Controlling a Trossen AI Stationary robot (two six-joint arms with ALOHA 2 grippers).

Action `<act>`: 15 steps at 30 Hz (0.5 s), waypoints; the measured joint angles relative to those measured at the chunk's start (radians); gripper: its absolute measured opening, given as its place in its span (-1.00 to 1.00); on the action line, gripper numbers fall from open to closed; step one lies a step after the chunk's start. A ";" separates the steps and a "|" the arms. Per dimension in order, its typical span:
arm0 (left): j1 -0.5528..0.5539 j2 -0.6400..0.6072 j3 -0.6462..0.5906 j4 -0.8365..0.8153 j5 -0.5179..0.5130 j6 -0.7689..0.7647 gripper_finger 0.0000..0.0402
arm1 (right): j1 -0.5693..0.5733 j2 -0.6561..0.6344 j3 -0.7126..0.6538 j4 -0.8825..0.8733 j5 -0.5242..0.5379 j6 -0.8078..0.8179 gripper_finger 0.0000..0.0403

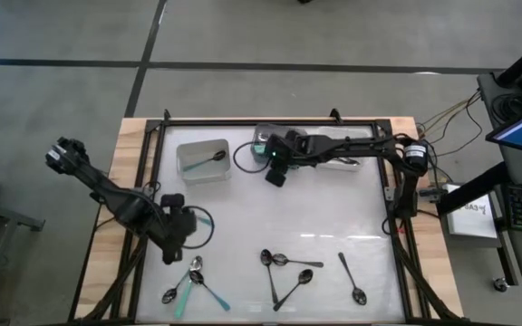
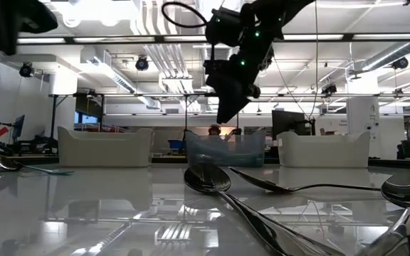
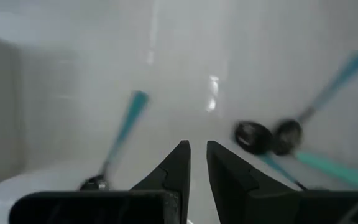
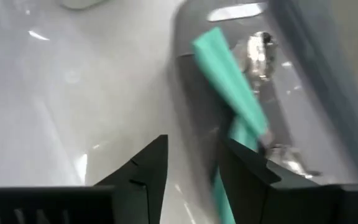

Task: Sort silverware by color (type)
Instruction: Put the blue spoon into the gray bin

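Note:
My right gripper (image 1: pixel 276 177) (image 4: pixel 194 155) hangs open above the middle clear bin (image 2: pixel 226 149). A teal-handled spoon (image 4: pixel 229 81) slants inside that bin, blurred, beside a shiny spoon (image 4: pixel 260 53). My left gripper (image 1: pixel 170 256) (image 3: pixel 196 149) points down over the table near the front left. Its fingers stand a narrow gap apart with nothing between them. Teal-handled spoons (image 1: pixel 188 279) lie flat just in front of it. One (image 3: pixel 120 137) shows on one side of the fingers, three (image 3: pixel 272 137) on the other. Black spoons (image 1: pixel 279 267) lie at the front middle. My right gripper has the teal spoon's lower handle (image 4: pixel 219 186) running down close beside one finger (image 4: pixel 247 168). I cannot tell whether finger and handle touch. My left gripper touches nothing.
The left bin (image 1: pixel 181 154) holds a teal-handled spoon (image 1: pixel 214 158). A third bin (image 2: pixel 324 149) stands to the right of the middle one. A single black spoon (image 1: pixel 352 278) lies at the front right. A black frame (image 1: pixel 243 120) borders the white table.

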 joint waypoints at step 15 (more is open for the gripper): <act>-0.099 0.003 -0.245 0.622 0.282 -0.005 -0.81 | 0.241 0.000 0.000 -0.044 -0.002 0.054 -0.34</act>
